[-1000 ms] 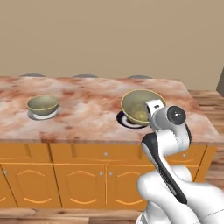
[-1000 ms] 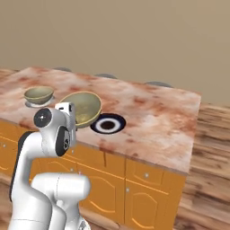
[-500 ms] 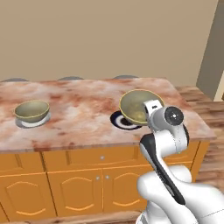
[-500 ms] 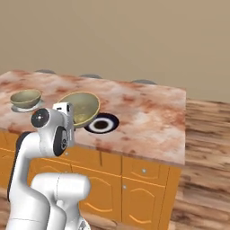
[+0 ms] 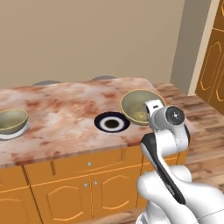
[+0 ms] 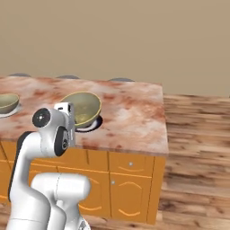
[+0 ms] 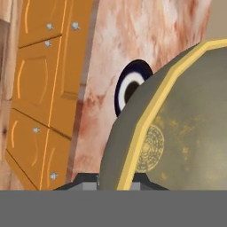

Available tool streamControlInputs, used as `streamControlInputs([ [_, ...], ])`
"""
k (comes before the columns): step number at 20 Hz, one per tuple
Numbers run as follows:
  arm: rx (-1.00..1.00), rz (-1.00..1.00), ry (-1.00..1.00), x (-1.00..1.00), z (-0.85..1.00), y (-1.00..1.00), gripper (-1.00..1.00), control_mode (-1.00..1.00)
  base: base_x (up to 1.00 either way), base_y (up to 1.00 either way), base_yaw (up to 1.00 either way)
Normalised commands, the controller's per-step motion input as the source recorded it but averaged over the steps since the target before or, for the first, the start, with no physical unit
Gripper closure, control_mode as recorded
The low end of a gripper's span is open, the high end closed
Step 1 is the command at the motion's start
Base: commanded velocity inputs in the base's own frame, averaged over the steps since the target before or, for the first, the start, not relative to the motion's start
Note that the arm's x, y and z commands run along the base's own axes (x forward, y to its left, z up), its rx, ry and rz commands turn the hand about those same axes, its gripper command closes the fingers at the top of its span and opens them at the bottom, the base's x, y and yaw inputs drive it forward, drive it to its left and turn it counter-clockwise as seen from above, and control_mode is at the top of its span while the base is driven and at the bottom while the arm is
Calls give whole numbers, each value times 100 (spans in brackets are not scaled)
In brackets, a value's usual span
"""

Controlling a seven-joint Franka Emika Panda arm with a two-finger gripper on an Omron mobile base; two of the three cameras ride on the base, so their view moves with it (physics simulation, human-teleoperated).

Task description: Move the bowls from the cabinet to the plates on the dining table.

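So base rolled right, navy plate [image 5: 112, 123] slid closer | gripper [image 7: 116, 181] clamped on second bowl [image 5: 139, 106] | drop-off's next, other bowl [image 5: 12, 120] already plated

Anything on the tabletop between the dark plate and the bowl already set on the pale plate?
Nothing: in the left base view only bare marbled top lies between the dark plate and the far bowl.

Both base views look forward and down from behind the arm, left and right, sharing the table [image 5: 65, 118] and navy plate [image 5: 112, 122]. The hand view sits close, rolled, plate [image 7: 128, 86] at centre.
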Motion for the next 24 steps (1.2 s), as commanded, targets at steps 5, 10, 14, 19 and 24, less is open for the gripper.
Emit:
streamControlInputs([
  [5,0,0,0,0,0,0,100,100,41,6,-8],
  [10,0,0,0,0,0,0,100,100,41,14,-5],
  [14,0,0,0,0,0,0,100,100,28,16,-5],
  [19,0,0,0,0,0,0,100,100,27,14,-5],
  [24,0,0,0,0,0,0,100,100,42,9,-5],
])
